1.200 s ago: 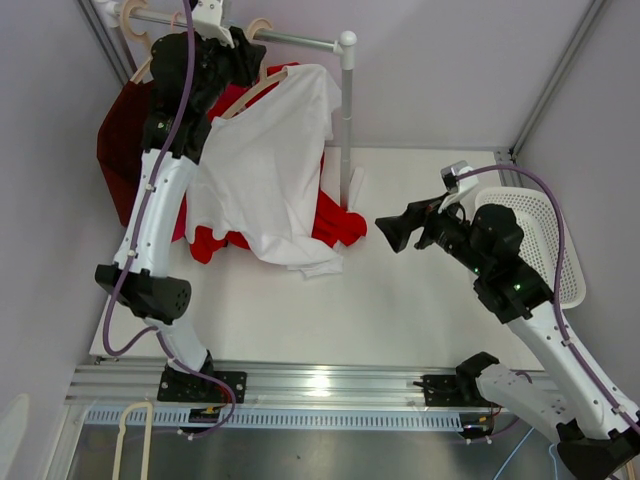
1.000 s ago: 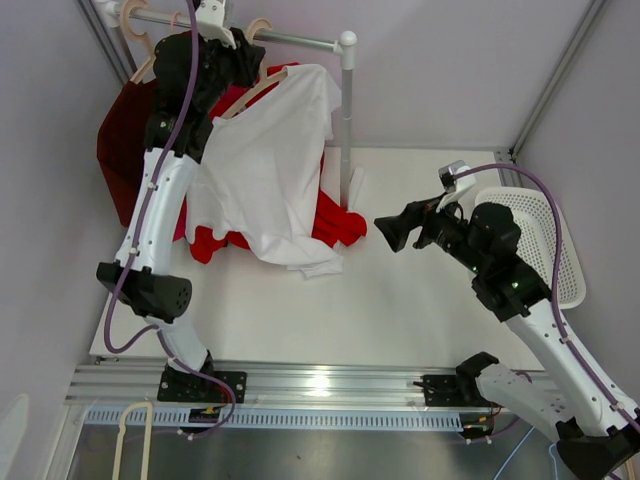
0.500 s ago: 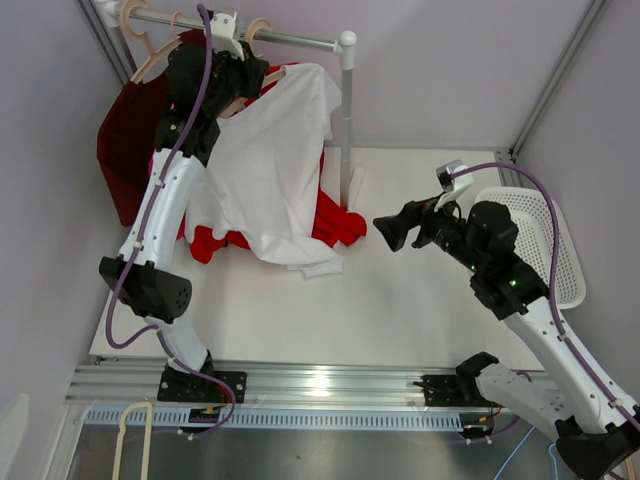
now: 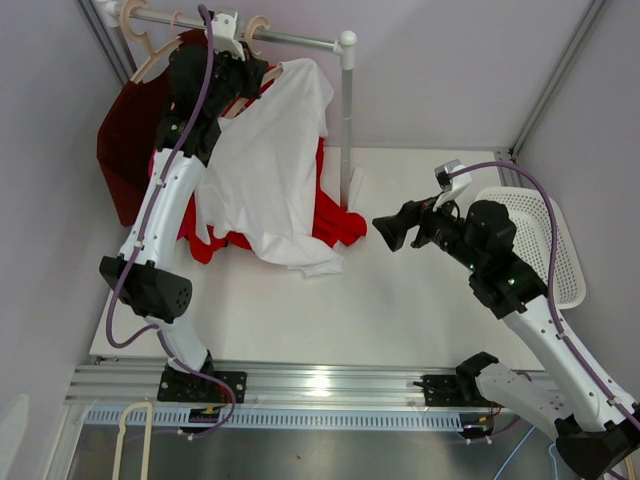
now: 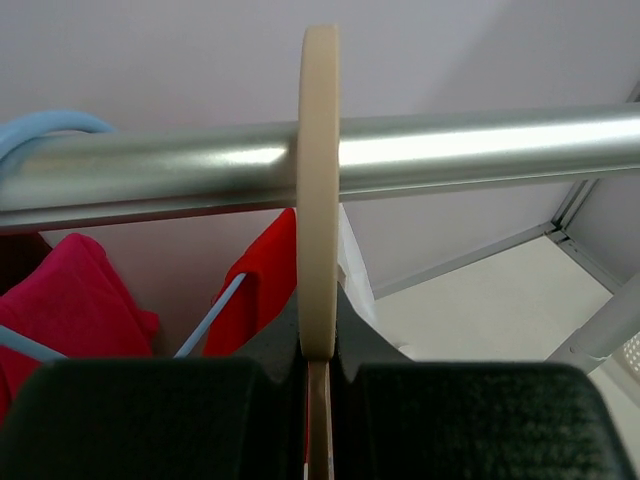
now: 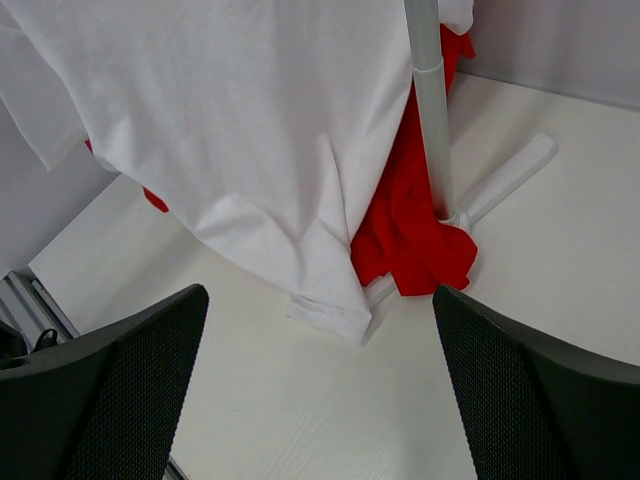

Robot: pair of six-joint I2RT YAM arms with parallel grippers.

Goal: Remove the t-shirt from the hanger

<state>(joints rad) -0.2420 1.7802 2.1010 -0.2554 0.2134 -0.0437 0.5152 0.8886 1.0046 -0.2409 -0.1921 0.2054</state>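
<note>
A white t-shirt (image 4: 268, 170) hangs on a cream wooden hanger (image 4: 262, 78) from the metal rail (image 4: 295, 39) at the back left, its hem on the table. It fills the top of the right wrist view (image 6: 240, 130). My left gripper (image 4: 232, 62) is up at the rail, shut on the hanger's hook (image 5: 318, 190), which loops over the rail (image 5: 470, 150). My right gripper (image 4: 388, 232) is open and empty, high over the table, right of the rack's pole (image 4: 346, 130) and facing the shirt's hem (image 6: 325, 315).
A red shirt (image 4: 335, 220) hangs behind the white one and pools at the pole's foot (image 6: 420, 245). A dark red garment (image 4: 120, 140) hangs at the far left. A blue hanger (image 5: 50, 135) sits on the rail. A white perforated basket (image 4: 545, 240) stands at the right.
My left gripper has come down slightly at the rail. My right gripper has crept slightly left.
</note>
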